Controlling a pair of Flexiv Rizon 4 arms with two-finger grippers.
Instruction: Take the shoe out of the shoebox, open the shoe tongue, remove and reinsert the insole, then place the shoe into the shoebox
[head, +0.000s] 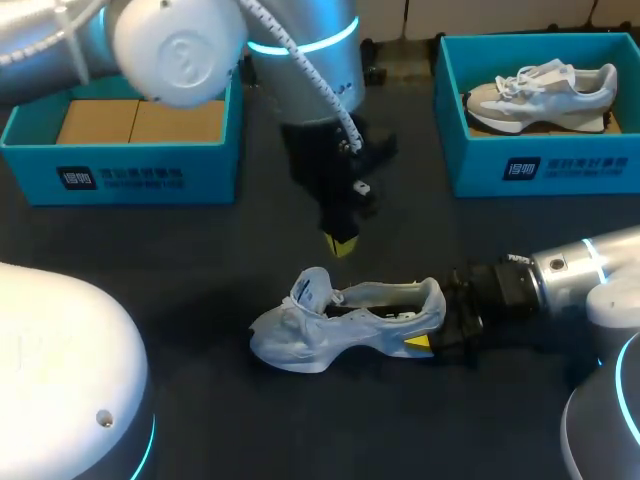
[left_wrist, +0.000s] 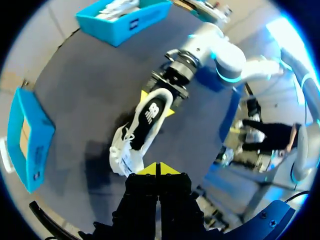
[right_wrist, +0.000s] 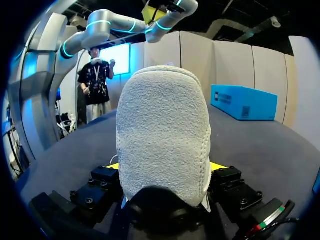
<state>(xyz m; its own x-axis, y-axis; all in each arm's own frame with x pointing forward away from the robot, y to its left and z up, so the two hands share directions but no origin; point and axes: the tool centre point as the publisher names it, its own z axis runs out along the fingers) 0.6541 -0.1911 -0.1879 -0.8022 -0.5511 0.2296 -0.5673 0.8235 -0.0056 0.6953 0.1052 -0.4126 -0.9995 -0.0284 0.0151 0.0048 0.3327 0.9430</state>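
Out of shoebox (head: 120, 178) (far left corner of surface (head: 200, 300)): shoe (head: 345, 325), upright mid-surface. Clamped at heel by right end effector (head: 432, 322). Hovering above, pinched shut, empty: left end effector (head: 341, 243). Insole (left_wrist: 149, 120) inside, refitted or untouched unclear; reboxing left.

My right gripper (head: 437, 322) is clamping the shoe (head: 330, 330) by its heel, so my fingers and arm are blocking that end. My left gripper (head: 342, 243) is hanging close above the shoe's far side, tips pressed together and apart from it, crowding the way down to the opening. The shoe's toe end and near side are lying free, with bare table (head: 200, 400) around them. Well beyond the shoe, the left box (head: 120, 170) and right box (head: 540, 170) are standing at either side, leaving an open lane between them.
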